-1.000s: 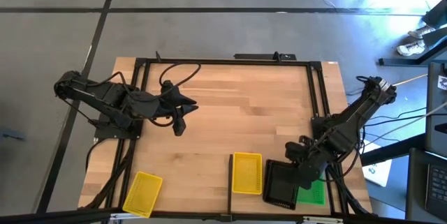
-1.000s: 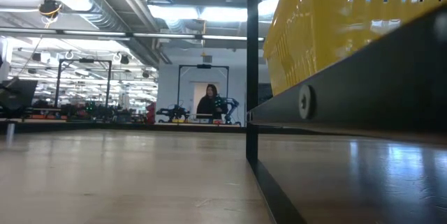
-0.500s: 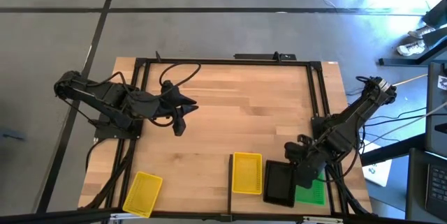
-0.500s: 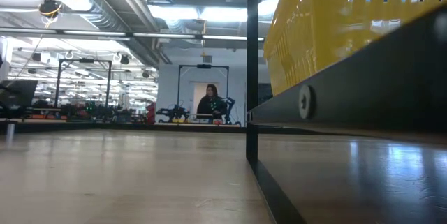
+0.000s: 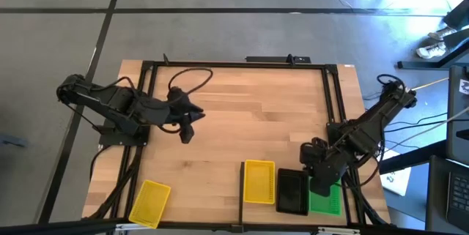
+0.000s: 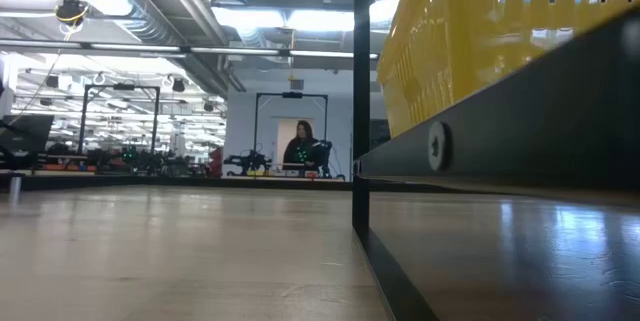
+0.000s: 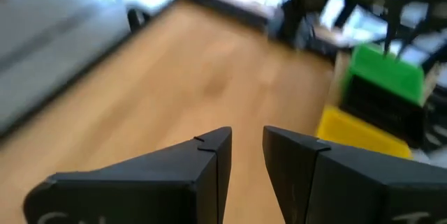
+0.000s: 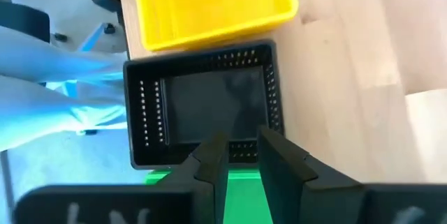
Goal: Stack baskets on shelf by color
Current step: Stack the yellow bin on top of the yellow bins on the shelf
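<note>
High view: the right gripper [image 5: 316, 163], jaws now parted, has let the black basket [image 5: 292, 192] settle between yellow basket [image 5: 259, 181] and green basket [image 5: 327, 200].

Black basket [image 5: 292, 192]: landmark; black lattice walls dotted with small holes, dark plain floor [image 8: 209, 109].
Yellow basket [image 5: 259, 181]: bright yellow, just beside black basket, on side toward left arm.
Green basket [image 5: 327, 198]: vivid green, on black basket's other side.
Second yellow basket [image 5: 149, 202]: yellow, fine mesh pattern, well apart from black basket.
Tabletop [image 5: 242, 118]: pale wood, planked stripes.
Frame [image 5: 234, 64] around tabletop: black.
Both arms: dark.
</note>
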Controlling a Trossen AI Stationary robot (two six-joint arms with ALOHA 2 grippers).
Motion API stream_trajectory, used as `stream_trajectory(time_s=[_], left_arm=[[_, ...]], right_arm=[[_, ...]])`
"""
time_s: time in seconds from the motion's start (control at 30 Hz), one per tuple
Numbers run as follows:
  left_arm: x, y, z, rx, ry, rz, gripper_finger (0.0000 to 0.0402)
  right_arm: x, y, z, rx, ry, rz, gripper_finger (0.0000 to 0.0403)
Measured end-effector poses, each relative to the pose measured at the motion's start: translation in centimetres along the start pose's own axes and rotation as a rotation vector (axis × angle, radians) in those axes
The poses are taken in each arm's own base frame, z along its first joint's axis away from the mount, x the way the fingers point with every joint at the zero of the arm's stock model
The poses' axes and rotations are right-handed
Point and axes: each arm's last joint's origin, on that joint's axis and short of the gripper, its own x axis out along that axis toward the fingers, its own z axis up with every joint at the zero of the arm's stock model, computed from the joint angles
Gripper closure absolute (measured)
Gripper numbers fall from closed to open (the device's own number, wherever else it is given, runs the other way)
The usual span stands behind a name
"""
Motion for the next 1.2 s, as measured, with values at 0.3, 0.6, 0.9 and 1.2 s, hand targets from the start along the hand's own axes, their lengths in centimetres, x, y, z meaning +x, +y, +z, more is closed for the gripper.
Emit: stream_trajectory(time_s=[0.3, 0.6, 0.9, 1.2], left_arm=[[-0.6, 0.0, -4.6, 0.019, 0.598, -0.13, 0.0327], [-2.1, -2.4, -8.0, 0.289, 0.887, -0.288, 0.0327], [-3.0, -5.9, -11.6, 0.42, 0.891, -0.357, 0.0327], [-1.9, -6.9, -18.8, 0.337, 0.927, -0.387, 0.033]], right_arm=[[-4.8, 0.0, 1.6, -0.057, -0.232, -0.133, 0.0328], [-8.3, 0.4, 2.8, -0.116, -0.41, -0.154, 0.0328], [-8.7, 0.4, 3.0, -0.15, -0.432, -0.166, 0.0328], [-8.8, 0.4, 3.0, -0.192, -0.454, -0.199, 0.0328]])
